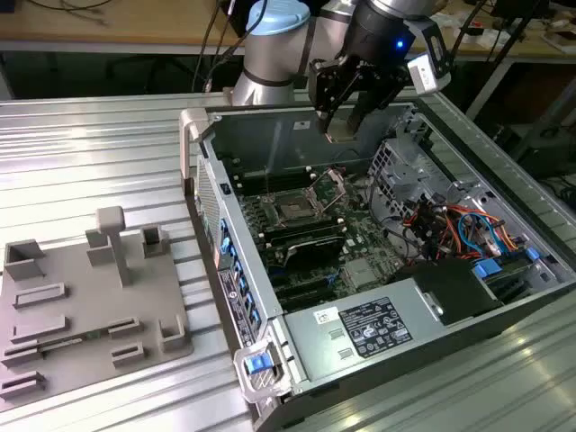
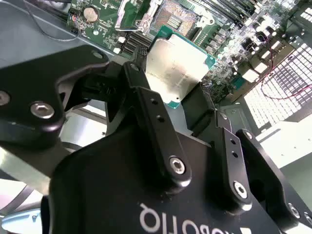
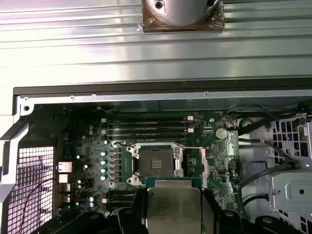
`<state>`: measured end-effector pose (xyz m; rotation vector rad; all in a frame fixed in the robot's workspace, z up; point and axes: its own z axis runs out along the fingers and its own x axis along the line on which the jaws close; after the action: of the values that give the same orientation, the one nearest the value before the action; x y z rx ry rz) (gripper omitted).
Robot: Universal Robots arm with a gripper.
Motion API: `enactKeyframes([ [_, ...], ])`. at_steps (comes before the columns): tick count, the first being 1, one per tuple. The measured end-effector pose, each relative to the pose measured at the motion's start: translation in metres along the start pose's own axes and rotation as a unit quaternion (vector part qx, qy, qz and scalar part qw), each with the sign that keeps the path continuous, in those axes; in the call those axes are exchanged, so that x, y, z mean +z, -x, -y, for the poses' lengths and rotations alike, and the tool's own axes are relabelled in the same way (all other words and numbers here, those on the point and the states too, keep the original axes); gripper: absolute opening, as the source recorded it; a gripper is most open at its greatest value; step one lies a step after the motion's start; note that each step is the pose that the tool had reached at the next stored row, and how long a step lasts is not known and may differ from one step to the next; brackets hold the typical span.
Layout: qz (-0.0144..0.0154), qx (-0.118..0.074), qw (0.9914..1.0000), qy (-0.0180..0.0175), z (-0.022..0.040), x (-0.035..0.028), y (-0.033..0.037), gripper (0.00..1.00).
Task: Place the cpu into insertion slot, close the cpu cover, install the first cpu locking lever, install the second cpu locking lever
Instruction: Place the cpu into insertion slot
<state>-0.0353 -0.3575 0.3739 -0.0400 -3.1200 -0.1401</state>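
Ribbed metal table (image 1: 90, 153), benches behind. Exterior view's left: grey fixture tray (image 1: 81, 297), parked well apart from the work. Centre: open PC case (image 1: 229, 297) on its side, so motherboard (image 1: 360, 243) faces up for top-down access. Insertion slot (image 1: 294, 209) bare; cpu cover (image 1: 329, 184) swung up on hinge, leaving socket free. Upper centre: gripper (image 1: 346, 124) above case, claw clamped on cpu (image 2: 175, 68) by opposite edges, metal top exposed. First wrist view: chip roughly lined up with slot, not seated. Right: drive cage (image 1: 400, 166), cables (image 1: 459, 225), off to side.
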Motion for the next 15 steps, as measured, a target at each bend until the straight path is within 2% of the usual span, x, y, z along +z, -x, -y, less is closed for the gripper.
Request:
enactKeyframes([
  [11, 0.0, 0.0, 1.0, 0.0, 0.0, 0.0, 0.0, 0.55],
  [15, 0.0005, 0.005, 0.99999, 0.0001, 0.0, 0.0001, 0.0, 0.55],
])
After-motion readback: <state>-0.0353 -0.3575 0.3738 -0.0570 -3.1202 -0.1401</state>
